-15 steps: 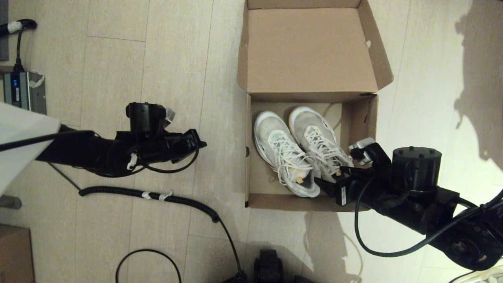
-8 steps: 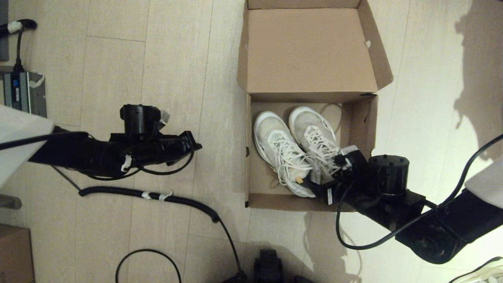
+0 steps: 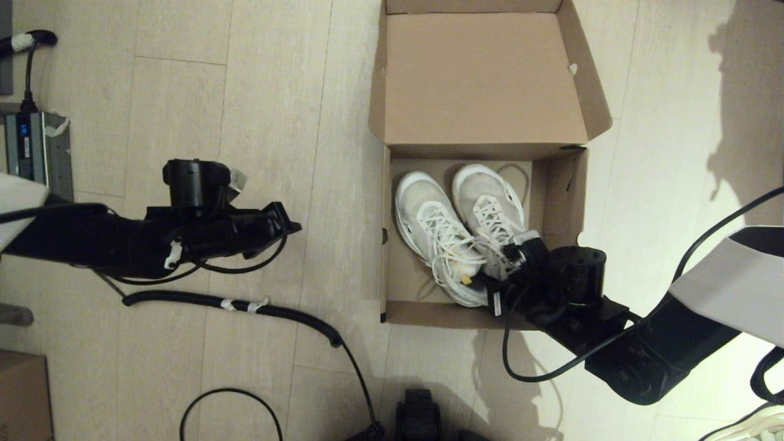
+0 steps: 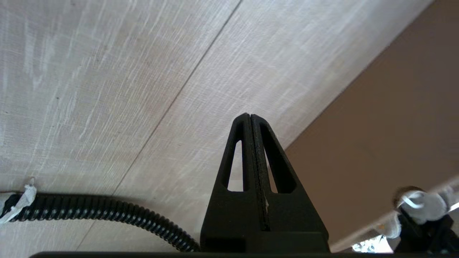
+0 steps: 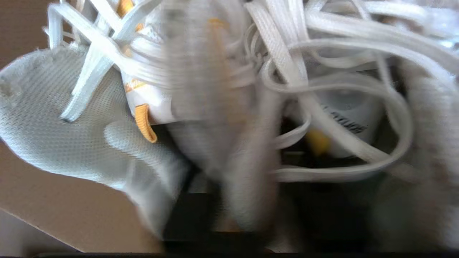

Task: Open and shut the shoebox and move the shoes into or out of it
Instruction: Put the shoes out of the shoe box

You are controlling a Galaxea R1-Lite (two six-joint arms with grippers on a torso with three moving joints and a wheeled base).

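The shoebox (image 3: 387, 245) stands on the floor with its lid (image 3: 484, 79) folded back flat, and its side wall (image 4: 387, 143) shows in the left wrist view. The two white shoes (image 3: 422, 214) lie inside side by side, toes toward the lid. My right gripper (image 3: 493, 278) reaches over the box's near right corner and is buried among the heels and laces. The right wrist view is filled with mesh (image 5: 53, 125) and loose laces (image 5: 322, 53). My left gripper (image 3: 293, 226) hovers over bare floor left of the box, shut and empty, tips together (image 4: 250, 116).
A black corrugated cable (image 3: 245, 304) runs across the floor under the left arm. A grey power unit (image 3: 37, 144) sits at far left and a small dark carton (image 3: 21, 395) at bottom left. Another sneaker's edge (image 3: 753, 425) shows at bottom right.
My right arm has pushed left and down into the box until its gripper reached the shoes' heels. My left arm has drawn back to the left, away from the box.
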